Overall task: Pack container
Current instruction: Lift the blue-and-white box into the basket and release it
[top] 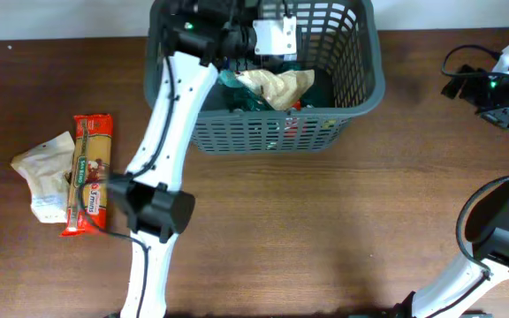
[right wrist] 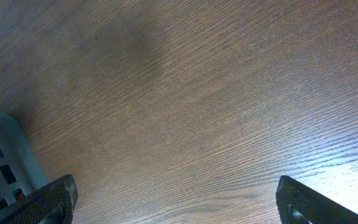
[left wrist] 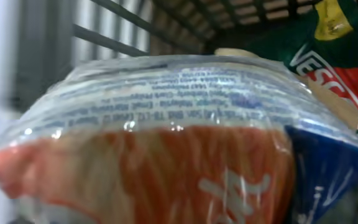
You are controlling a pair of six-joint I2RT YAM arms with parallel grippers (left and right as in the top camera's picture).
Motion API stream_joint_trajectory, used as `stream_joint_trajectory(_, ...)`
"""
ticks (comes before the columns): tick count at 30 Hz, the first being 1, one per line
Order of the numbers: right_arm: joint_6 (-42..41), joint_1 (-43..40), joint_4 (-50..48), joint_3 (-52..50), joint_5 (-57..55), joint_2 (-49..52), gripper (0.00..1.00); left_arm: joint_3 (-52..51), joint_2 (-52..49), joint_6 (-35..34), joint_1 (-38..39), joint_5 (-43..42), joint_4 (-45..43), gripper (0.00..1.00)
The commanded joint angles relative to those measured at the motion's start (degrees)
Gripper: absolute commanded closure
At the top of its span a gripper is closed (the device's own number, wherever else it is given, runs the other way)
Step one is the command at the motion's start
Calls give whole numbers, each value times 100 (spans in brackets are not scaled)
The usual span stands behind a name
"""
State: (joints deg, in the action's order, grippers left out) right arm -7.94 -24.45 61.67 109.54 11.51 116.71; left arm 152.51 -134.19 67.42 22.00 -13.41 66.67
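The dark grey lattice basket [top: 365,93] stands at the back centre of the table. My left gripper [top: 237,42] is above it. In the left wrist view a clear packet with orange and blue print [left wrist: 166,137] fills the frame and hides the fingers; it appears to be held. Behind it lie a green and red packet [left wrist: 334,68] and the basket wall [left wrist: 104,37]. A beige packet [top: 277,87] lies in the basket. My right gripper [top: 489,88] [right wrist: 179,202] is open and empty over bare table, right of the basket corner [right wrist: 2,155].
A red pasta packet [top: 91,172] and a crumpled pale packet [top: 47,172] lie side by side at the left of the wooden table. The left arm's joint and cable sit just beside them.
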Motion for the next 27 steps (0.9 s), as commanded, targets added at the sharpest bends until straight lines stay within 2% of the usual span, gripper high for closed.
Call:
stream_joint_trajectory(1, -50, 4, 0, -26, 24, -105, 1, 15, -83, -597, -33, -186, -68, 53)
stream_joint_trajectory(2, -50, 4, 0, -26, 24, -105, 1, 22, -72, -820, -35, -157, -68, 28)
stream_joint_trajectory(4, -50, 4, 0, -26, 24, -105, 1, 122, 31, -1309, -35, 164, -70, 1)
stream_joint_trajectory(6, -50, 4, 0, -26, 24, -105, 1, 354, 153, -1904, -35, 835, -74, 1)
stream_joint_trajectory(10, -50, 4, 0, -26, 24, -105, 1, 1073, 605, -3287, -35, 2789, 39, 1)
stream_joint_trajectory(14, -50, 4, 0, -26, 22, -105, 1, 1620, 1147, -3724, -81, 3595, 584, 1)
stream_joint_trajectory(17, -50, 4, 0, -26, 24, -105, 1, 1705, 1617, -3980, -391, 4122, 1311, 1)
stream_joint_trajectory(19, -50, 4, 0, -26, 24, -105, 1, 1657, 1705, -4074, -697, 4240, 1657, 1)
stream_joint_trajectory(20, -50, 4, 0, -26, 24, -105, 1, 1521, 1777, -4419, -925, 4197, 1644, 1)
stream_joint_trajectory(22, -50, 4, 0, -26, 24, -105, 1, 1182, 1858, -4555, -1279, 3998, 1703, 1)
stream_joint_trajectory(27, -50, 4, 0, -26, 24, -105, 1, -841, 2065, -5040, -2479, 3399, 2052, 1)
